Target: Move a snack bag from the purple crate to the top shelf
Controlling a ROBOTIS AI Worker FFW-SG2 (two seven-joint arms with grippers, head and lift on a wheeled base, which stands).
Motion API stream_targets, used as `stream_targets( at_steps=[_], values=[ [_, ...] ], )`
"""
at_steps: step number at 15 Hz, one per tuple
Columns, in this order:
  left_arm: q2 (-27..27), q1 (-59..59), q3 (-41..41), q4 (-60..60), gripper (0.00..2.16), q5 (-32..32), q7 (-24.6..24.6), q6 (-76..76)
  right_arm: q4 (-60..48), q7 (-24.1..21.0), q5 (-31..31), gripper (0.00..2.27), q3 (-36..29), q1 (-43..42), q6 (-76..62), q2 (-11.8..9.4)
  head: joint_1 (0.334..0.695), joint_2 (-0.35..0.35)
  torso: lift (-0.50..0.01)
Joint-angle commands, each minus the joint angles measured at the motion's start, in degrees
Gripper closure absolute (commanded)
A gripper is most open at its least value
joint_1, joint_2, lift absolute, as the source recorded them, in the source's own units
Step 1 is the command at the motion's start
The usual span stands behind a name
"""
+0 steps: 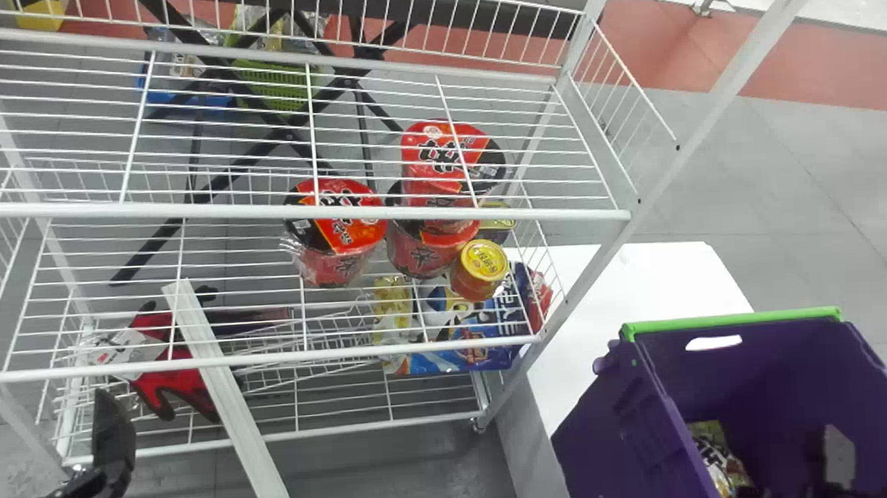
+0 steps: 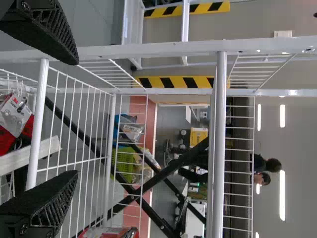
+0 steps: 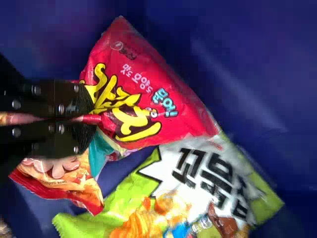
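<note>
Right claw pinching red snack bag, bag sitting inside purple crate at head view's lower right, left claw hanging wide by white rack at lower left.

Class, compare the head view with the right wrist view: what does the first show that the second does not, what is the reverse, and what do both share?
Head view only: the white wire rack, the red-and-black tubs, the red glove and the crate's green rim.

Right wrist view only: the red snack bag, its edge between the closed fingers of the right gripper, and an orange-and-red bag.

Both: the purple crate and the green-and-white snack bag inside it.
</note>
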Motion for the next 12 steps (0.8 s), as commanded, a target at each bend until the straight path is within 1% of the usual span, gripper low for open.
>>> stream_targets(
  at_steps=[1,3,5,6,7,9,12],
  values=[
    [-0.1,-0.1,0.0,0.0,0.00,0.0,0.0,0.0,-5.0,2.8,0.2,2.22,-3.7,1.6,4.8,0.4,0.695,-0.350,-0.452],
    [-0.1,-0.2,0.0,-0.1,0.00,0.0,0.0,0.2,-9.7,5.8,0.5,2.22,-8.3,2.3,5.1,2.5,0.695,-0.350,-0.452],
    [-0.1,-0.1,-0.1,-0.1,0.00,-0.1,0.0,0.2,-11.6,8.3,-0.9,2.22,-13.0,2.3,7.9,3.1,0.695,-0.350,-0.442],
    [0.0,-0.1,-0.2,-0.1,0.00,-0.1,0.0,0.2,-12.3,8.8,-2.1,2.22,-15.3,2.2,7.1,4.3,0.695,-0.350,-0.440],
    [0.0,-0.2,-0.3,-0.1,0.00,-0.2,0.0,0.4,-14.5,7.3,-2.1,2.22,-16.8,1.7,12.2,5.0,0.695,-0.350,-0.435],
    [-0.1,-0.2,-0.5,-0.2,0.00,-0.3,0.0,0.4,-16.4,8.0,-2.1,2.22,-17.1,2.3,9.5,6.1,0.695,-0.350,-0.428],
    [0.0,-0.2,-0.8,-0.5,0.00,-0.4,-0.1,0.5,-18.3,7.9,-2.1,2.22,-17.2,2.3,10.8,6.8,0.695,-0.350,-0.415]
  ],
)
